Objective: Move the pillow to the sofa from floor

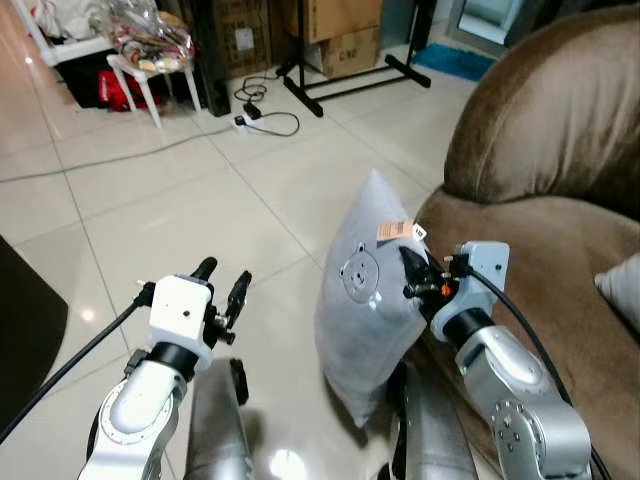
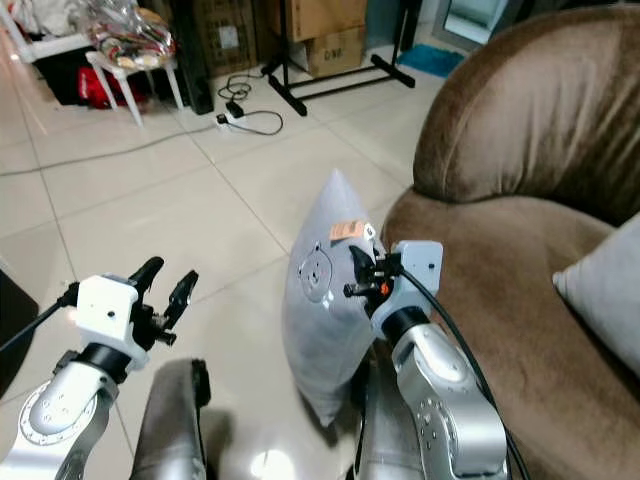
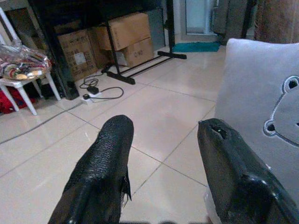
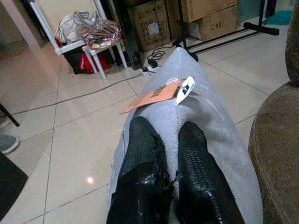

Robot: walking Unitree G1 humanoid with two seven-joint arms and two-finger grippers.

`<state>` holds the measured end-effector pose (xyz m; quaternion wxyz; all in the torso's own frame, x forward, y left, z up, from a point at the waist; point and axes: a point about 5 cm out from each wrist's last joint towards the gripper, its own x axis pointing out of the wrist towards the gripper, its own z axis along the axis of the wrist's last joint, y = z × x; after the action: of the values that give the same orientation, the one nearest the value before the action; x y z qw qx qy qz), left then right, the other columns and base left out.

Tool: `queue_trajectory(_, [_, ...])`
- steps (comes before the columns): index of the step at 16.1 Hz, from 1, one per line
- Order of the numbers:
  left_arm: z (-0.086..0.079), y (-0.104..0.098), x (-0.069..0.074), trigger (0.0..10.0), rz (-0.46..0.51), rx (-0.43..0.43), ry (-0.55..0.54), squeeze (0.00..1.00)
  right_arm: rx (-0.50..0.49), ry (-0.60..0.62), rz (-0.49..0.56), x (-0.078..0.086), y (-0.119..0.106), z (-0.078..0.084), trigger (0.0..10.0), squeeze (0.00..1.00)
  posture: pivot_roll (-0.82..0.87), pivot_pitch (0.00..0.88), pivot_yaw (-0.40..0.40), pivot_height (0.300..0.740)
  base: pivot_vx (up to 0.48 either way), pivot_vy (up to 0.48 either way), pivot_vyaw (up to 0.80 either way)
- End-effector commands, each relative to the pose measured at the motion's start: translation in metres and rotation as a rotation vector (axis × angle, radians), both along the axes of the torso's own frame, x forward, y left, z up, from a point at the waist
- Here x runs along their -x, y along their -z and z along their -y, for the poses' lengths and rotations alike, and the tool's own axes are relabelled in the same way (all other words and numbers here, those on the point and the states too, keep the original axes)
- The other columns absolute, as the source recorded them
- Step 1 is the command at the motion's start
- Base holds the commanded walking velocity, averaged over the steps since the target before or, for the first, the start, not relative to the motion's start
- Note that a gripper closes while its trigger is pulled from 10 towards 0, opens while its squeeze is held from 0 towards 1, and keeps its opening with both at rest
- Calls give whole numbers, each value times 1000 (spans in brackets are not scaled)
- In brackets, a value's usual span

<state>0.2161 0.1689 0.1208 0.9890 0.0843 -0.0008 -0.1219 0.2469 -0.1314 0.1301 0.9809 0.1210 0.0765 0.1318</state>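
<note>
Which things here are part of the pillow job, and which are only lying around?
Part of the job:
- grey pillow, upright, lifted beside the sofa
- brown sofa
- right gripper, pinching the pillow's top edge
- left gripper, open, holding nothing

Only lying around:
- cardboard boxes
- power strip and cable
- white plastic stool
- second cushion on the sofa

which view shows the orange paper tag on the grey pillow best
The right wrist view: the orange paper tag lies large and unblocked on the grey fabric pillow, just beyond the right gripper. Both eye views show it small; the left wrist view shows the pillow's bear face.
</note>
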Motion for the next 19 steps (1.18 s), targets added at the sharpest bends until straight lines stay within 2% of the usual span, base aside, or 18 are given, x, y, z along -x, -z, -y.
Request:
queue_trajectory(1, [0, -5, 1, 10000, 24, -18, -6, 0, -10, 7, 51, 0, -12, 1, 10000, 0, -34, 0, -25, 549, 0, 0, 0])
queue_trajectory(19, [-1, -4, -1, 10000, 18, -13, 3, 0, -22, 29, 26, 3, -9, 3, 10000, 0, -51, 0, -4, 729, 0, 0, 0])
